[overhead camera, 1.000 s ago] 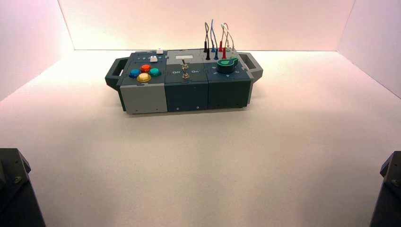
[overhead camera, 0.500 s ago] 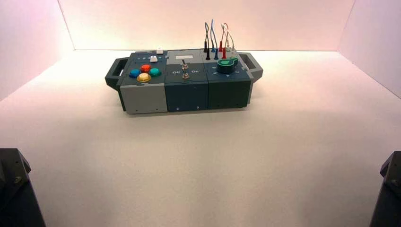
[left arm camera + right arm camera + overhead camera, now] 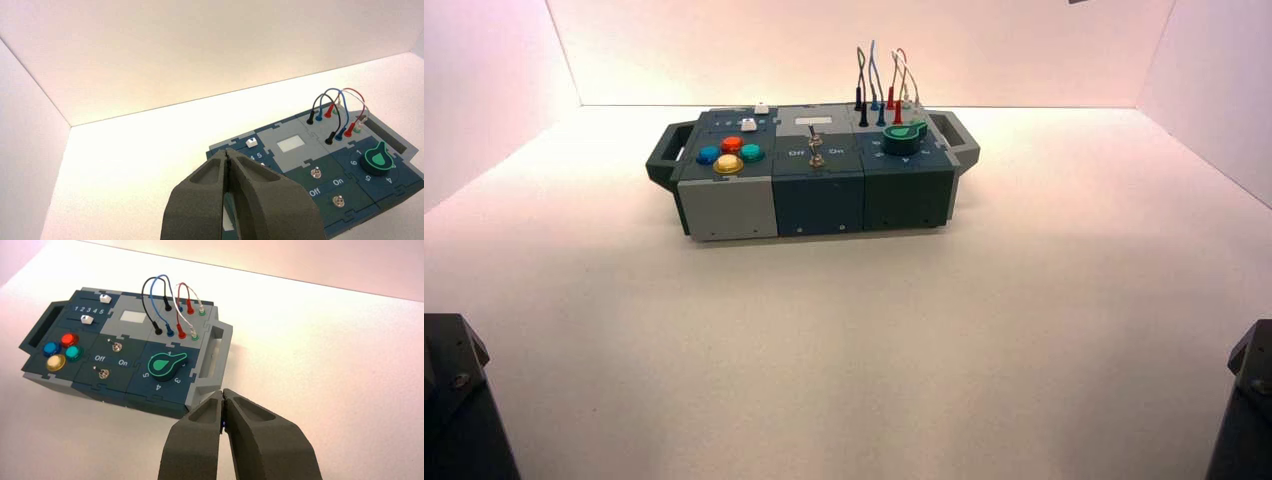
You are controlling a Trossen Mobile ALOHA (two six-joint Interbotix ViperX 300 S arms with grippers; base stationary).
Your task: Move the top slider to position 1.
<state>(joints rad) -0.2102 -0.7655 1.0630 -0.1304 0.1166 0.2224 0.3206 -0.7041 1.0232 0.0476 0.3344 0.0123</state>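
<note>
The box (image 3: 814, 170) stands at the back middle of the table. The top slider (image 3: 762, 108) is a tiny white knob at the box's back edge, left of its middle. It also shows in the right wrist view (image 3: 105, 298), at the 5 end of the numbers 1 2 3 4 5, and in the left wrist view (image 3: 252, 142). The lower slider's white knob (image 3: 87, 319) sits just nearer. My left gripper (image 3: 227, 152) is shut and empty, held back from the box. My right gripper (image 3: 222, 392) is shut and empty, off the box's right handle.
The box bears four round buttons (image 3: 730, 155), two toggle switches (image 3: 816, 150) between Off and On, a green knob (image 3: 904, 135) and looped wires (image 3: 884, 80). Both arm bases sit at the near corners (image 3: 454, 400) (image 3: 1249, 395). White walls close in the table.
</note>
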